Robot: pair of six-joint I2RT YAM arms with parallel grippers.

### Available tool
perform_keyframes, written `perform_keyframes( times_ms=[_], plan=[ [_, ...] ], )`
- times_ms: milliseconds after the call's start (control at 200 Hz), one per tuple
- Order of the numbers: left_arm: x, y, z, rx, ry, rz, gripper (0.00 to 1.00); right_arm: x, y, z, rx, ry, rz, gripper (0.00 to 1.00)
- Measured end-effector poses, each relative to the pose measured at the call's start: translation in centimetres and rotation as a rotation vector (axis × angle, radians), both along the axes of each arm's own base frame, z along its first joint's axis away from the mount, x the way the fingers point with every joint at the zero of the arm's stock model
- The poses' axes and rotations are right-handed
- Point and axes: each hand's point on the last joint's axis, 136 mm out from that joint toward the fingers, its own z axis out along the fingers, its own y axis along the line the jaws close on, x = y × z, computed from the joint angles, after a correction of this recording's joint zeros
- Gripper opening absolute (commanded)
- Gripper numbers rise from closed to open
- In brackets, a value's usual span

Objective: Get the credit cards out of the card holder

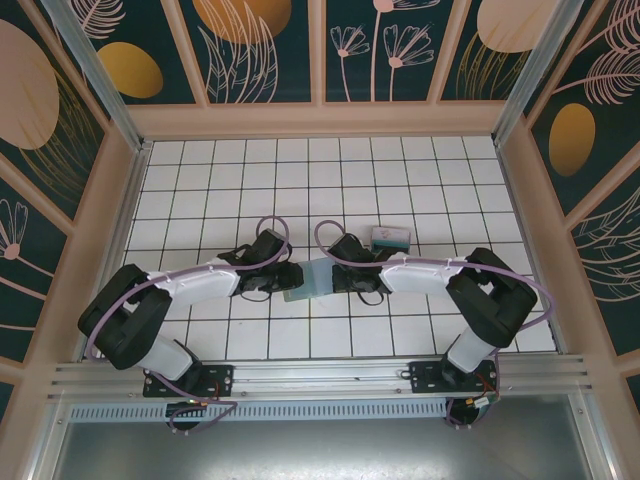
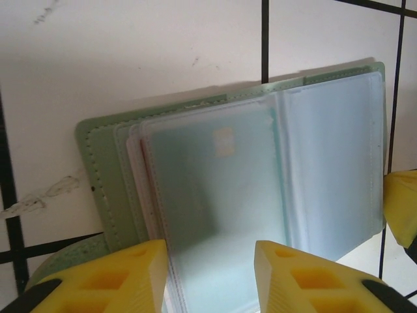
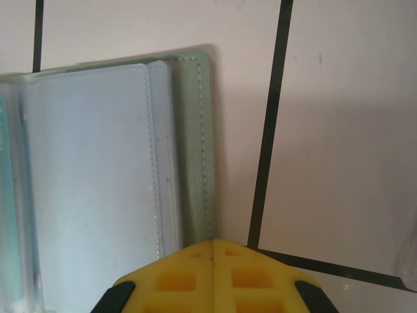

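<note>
The card holder lies open on the white tiles between my two grippers. In the left wrist view its sage-green cover and clear sleeves face up. A teal credit card shows through the top sleeve. My left gripper is open, its yellow fingers standing on either side of that sleeve's near end. My right gripper is shut, its tips resting at the right edge of the holder. A small pile of credit cards lies just behind the right gripper.
Wooden side walls and a back wall enclose the tiled table. Both arms reach inward from the near rail. The right gripper's yellow finger shows at the right edge of the left wrist view.
</note>
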Motion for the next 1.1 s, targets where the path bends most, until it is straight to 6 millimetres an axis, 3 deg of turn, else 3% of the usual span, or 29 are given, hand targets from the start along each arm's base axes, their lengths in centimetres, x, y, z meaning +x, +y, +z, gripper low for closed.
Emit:
perform_keyframes(
  times_ms=[926, 1101],
  plan=[
    [-0.3, -1.1, -0.4, -0.032, 0.02, -0.037, 0.41, 0.0, 0.0, -0.1, -0.004, -0.003, -0.002, 0.0],
    [-0.5, -1.7, -0.1, -0.052, 0.014, -0.063, 0.52, 0.0, 0.0, -0.1, -0.003, -0.003, -0.003, 0.0]
  ],
)
